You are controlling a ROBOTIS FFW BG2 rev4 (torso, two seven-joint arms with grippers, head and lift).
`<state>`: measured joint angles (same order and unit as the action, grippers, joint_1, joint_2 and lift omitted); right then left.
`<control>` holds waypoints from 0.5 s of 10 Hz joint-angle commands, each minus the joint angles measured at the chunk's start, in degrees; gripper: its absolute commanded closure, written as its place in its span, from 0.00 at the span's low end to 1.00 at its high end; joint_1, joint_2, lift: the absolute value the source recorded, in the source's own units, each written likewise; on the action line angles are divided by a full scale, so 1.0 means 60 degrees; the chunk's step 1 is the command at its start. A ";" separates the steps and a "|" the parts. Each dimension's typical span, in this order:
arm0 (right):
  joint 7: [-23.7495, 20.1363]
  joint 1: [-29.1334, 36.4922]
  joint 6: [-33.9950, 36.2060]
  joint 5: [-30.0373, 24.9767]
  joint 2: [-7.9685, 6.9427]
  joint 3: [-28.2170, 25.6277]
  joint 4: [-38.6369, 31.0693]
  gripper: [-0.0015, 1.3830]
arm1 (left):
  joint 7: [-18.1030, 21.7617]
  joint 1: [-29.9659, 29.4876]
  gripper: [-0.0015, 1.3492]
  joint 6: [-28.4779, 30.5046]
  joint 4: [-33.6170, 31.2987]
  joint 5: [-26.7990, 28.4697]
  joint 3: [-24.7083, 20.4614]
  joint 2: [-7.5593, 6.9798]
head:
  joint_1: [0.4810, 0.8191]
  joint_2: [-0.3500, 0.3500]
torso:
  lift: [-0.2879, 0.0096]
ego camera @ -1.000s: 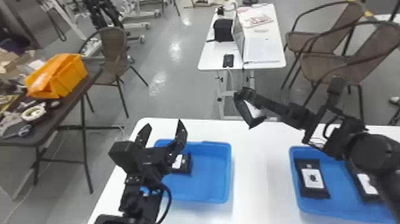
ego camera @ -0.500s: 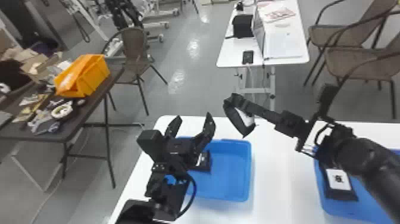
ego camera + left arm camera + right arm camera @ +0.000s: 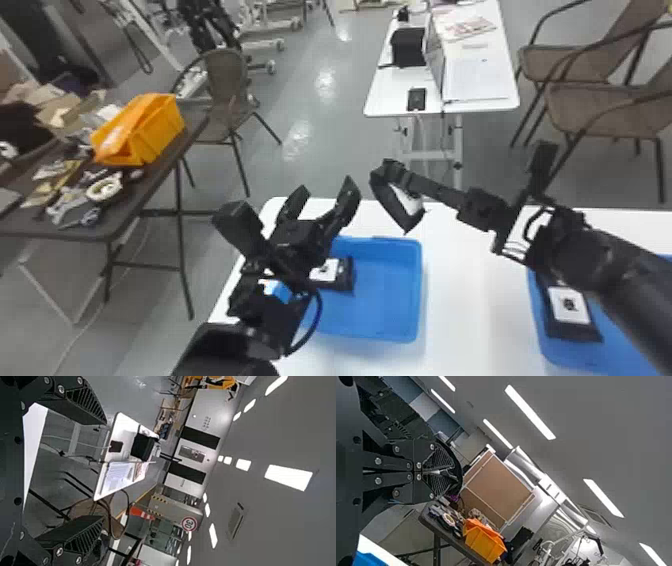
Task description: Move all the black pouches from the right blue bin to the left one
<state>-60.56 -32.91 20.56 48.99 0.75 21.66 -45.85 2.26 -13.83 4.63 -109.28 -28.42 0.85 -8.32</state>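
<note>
1. White is the counter (image 3: pixel 467 300); near its far left corner stands the blue left bin (image 3: pixel 380 305), and the blue right bin (image 3: pixel 562 352) stands toward the right edge.
2. The right gripper (image 3: pixel 394 169) holds a black pouch (image 3: pixel 391 202), its jaws closed together on one end, so the pouch hangs down with its white label visible. I judge it is lifted high in order to be handed to the left gripper.
3. This pouch hangs by the counter's far edge, between the two bins but nearer to the left one; probably it is on its way there.
4. The left gripper (image 3: pixel 325 187) has its jaws wide and empty, above the left bin's far left corner. It seems to be moving to take the pouch from the right gripper; the carried pouch should then come down at the bin's right side.
5. Inside the left bin one delivered pouch (image 3: pixel 345 275) lies flat, partly behind the left arm. The free floor at its right looks like the suitable place.
6. In the right bin another pouch (image 3: pixel 570 305) lies flat, label up. The right arm covers part of this bin, so I cannot tell if more remain.
7. An orange box (image 3: pixel 162 127) on the dark table (image 3: pixel 150 195) is outside the work.
</note>
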 commanded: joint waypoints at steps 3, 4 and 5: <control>-0.0029 -0.0111 -0.0073 -0.0152 0.0021 -0.0006 0.0097 0.92 | 0.0473 -0.0053 0.13 0.1615 -0.0552 -0.1650 -0.0068 0.0009 | 0.59 0.89 | 1.00; -0.0029 -0.0140 -0.0073 -0.0166 0.0021 -0.0006 0.0126 0.92 | 0.0693 -0.0023 0.13 0.1879 -0.0552 -0.1826 -0.0068 0.0053 | 0.60 0.87 | 1.00; -0.0029 -0.0199 -0.0117 -0.0166 0.0021 -0.0006 0.0170 0.92 | 0.0986 0.0065 0.13 0.2216 -0.0537 -0.2060 -0.0083 0.0112 | 0.61 0.86 | 1.00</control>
<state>-60.78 -33.95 19.97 48.00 0.89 21.60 -44.98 8.11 -13.69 16.86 -112.57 -40.04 0.41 -7.83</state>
